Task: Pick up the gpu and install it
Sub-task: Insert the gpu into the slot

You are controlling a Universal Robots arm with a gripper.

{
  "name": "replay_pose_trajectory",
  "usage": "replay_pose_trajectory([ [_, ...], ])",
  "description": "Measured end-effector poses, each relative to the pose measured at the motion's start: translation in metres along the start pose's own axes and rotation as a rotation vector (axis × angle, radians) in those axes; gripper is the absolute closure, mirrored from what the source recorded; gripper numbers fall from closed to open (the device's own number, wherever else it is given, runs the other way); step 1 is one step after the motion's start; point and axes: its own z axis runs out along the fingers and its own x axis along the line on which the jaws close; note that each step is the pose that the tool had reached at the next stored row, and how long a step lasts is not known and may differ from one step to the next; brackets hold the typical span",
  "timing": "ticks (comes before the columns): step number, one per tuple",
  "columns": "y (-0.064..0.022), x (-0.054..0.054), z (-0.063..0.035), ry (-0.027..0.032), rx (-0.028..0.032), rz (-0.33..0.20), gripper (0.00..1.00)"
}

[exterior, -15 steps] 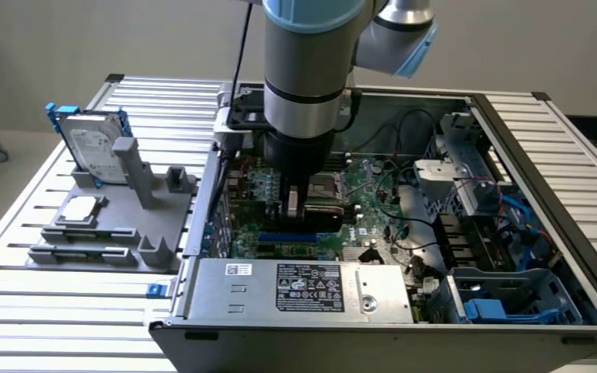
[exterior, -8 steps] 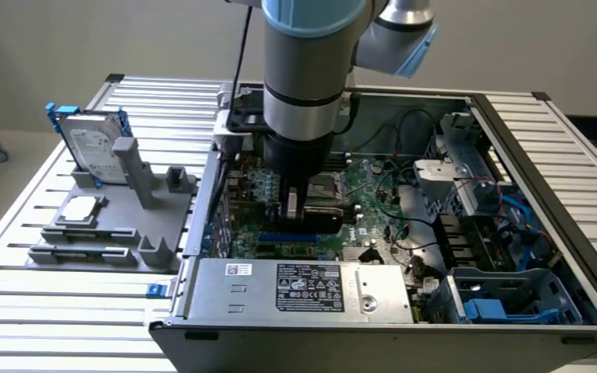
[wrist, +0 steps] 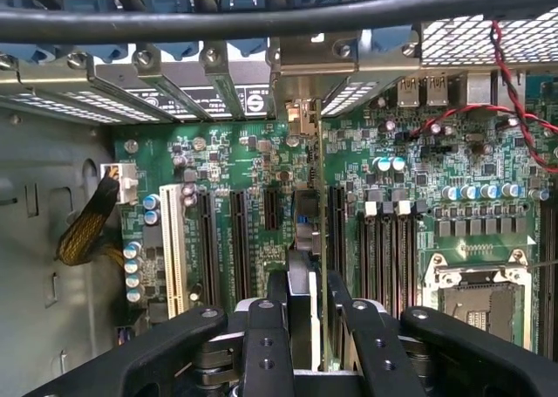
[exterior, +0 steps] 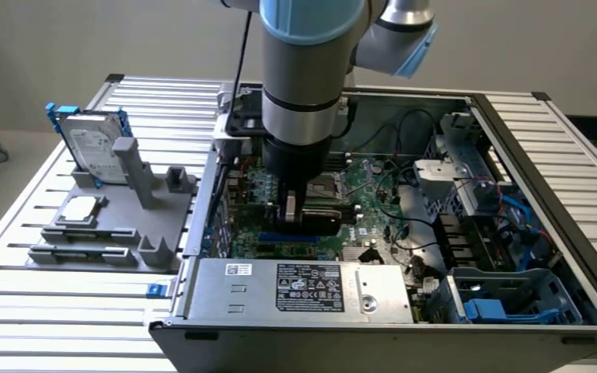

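Observation:
The gpu (wrist: 305,227) shows edge-on in the wrist view as a thin card running from between my fingers toward the silver rear bracket row (wrist: 301,61). It stands upright over the black expansion slots of the green motherboard (wrist: 235,161). My gripper (wrist: 307,284) is shut on the card, with a black finger (wrist: 277,292) on either side. In the exterior view the gripper (exterior: 296,214) reaches straight down into the open computer case (exterior: 547,155), with the dark gpu (exterior: 319,221) low at its tips, just above the board. Whether the card sits in a slot I cannot tell.
A power supply (exterior: 298,289) fills the case's near side and drive cages (exterior: 506,303) its right in the exterior view. Cables (exterior: 413,132) cross the board. Beside the slots are a white slot (wrist: 173,240) and a processor socket (wrist: 475,297). Outside the case, a grey fixture (exterior: 112,233) carries a blue-framed hard drive (exterior: 93,144) and a processor chip (exterior: 81,206).

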Motion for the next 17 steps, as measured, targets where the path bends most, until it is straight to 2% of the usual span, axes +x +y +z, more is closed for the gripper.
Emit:
replay_pose_trajectory([
  [17,0.0011,0.0002,0.0058,0.0001,-0.0027,0.000,0.71],
])
